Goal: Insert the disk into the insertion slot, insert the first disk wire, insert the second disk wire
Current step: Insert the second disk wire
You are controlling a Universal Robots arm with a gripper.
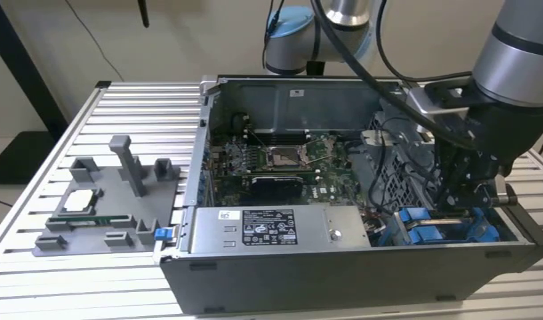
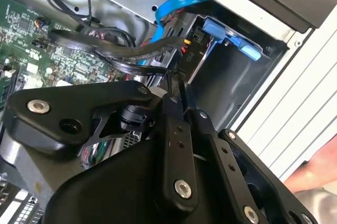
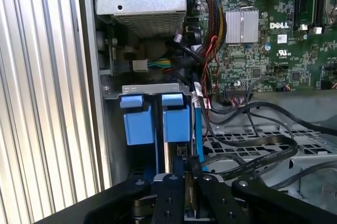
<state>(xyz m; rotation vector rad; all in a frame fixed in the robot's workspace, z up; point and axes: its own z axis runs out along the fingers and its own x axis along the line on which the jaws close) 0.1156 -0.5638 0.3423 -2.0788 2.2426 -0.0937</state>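
Looking from outside, I see my gripper point(image 1: 455, 200) lowered into the case point(image 1: 342, 267) by the blue slot point(image 1: 444, 227). In the first wrist view the disk point(image 3: 176, 124) stands edgewise in the slot point(image 3: 138, 121), with the fingers point(image 3: 169, 195) pinched on its edge. The second wrist view adds a blue cable point(image 2: 174, 10).

One open computer case point(image 1: 342, 267), one power-supply box point(image 1: 280, 229), one grey fixture tray point(image 1: 93, 200), two blue carrier frames point(image 3: 139, 124) side by side.
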